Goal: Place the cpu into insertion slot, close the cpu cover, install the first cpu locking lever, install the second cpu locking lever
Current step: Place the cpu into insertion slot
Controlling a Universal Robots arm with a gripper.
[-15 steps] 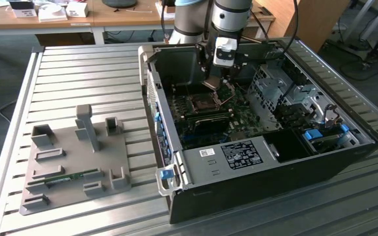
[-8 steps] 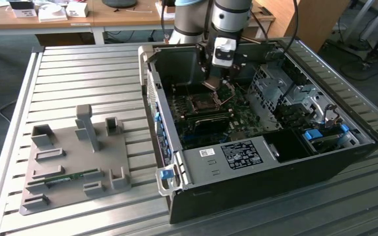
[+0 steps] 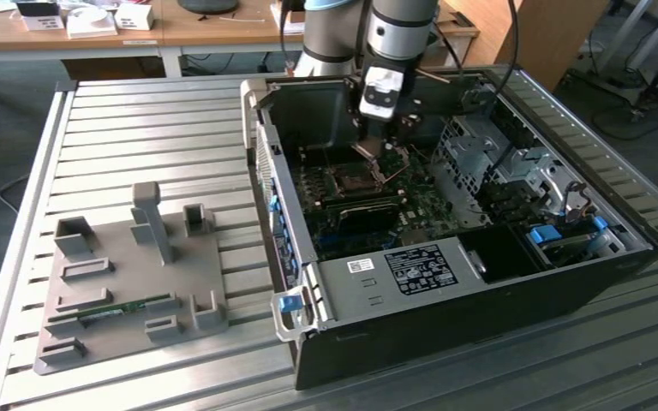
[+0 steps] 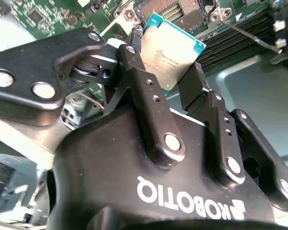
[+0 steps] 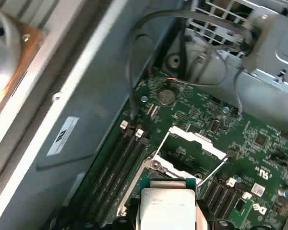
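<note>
So the gripper (image 4: 164, 64) has its jaws clamped on the cpu (image 4: 170, 48), hanging just above the open insertion slot (image 4: 180, 12) on the green motherboard (image 5: 259, 139), with the cpu cover (image 5: 192, 139) flipped up.

I'm seeing lettering on the gripper (image 4: 165, 64), faint print on the cpu (image 4: 173, 45), a sticker (image 5: 62, 135) on the case wall (image 5: 93, 91).

An open black metal computer case (image 3: 444, 325) lies on a ribbed silver metal table (image 3: 134, 120), beside a grey plastic fixture tray (image 3: 117, 235) holding a slim green memory stick (image 3: 112, 310).
</note>
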